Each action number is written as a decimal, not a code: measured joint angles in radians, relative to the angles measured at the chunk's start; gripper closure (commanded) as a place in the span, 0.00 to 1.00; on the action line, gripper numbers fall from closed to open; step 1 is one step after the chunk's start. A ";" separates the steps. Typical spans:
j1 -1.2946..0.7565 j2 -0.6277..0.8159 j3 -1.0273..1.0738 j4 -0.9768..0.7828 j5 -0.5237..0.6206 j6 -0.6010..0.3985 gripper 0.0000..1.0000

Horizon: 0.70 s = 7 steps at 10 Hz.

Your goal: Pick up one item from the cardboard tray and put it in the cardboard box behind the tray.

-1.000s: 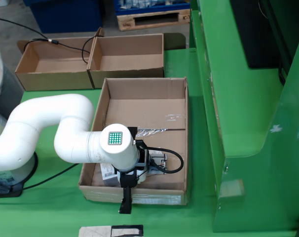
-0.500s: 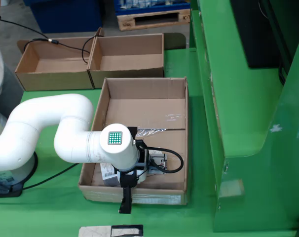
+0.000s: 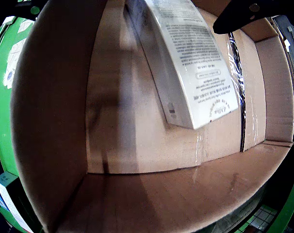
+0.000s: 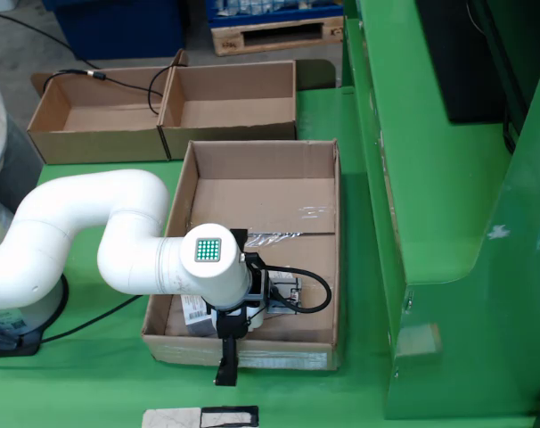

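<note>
White carton lying beneath the open pincer inside a cardboard tray

In the gripper-riding view, a white rectangular printed carton (image 3: 186, 58) is sitting just under the camera, its long axis running from the top edge down and rightward, its lower end resting on the bare floor of the large brown cardboard tray (image 3: 137, 194); a dark pincer (image 3: 251, 14) part is showing at the carton's upper right, not pinching it, the fingers being spread wide open. In the standing view, the white jointed robot arm (image 4: 118, 232) is reaching in from the left and bending down over the tray's near wall, the carton partly hidden beneath its wrist. The two smaller open brown cardboard boxes (image 4: 225, 107) are lying beyond the tray's far wall on the green counter (image 4: 359, 357), well apart from the pincer.
</note>
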State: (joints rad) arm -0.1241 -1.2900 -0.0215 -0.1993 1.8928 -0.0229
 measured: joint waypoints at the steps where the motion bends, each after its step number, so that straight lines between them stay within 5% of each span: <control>1: -0.002 0.015 0.000 -0.034 0.011 -0.020 0.00; 7: 0.003 0.262 0.000 -0.273 0.045 -0.069 0.00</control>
State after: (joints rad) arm -0.1211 -1.0276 -0.0215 -0.4725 1.9373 -0.0920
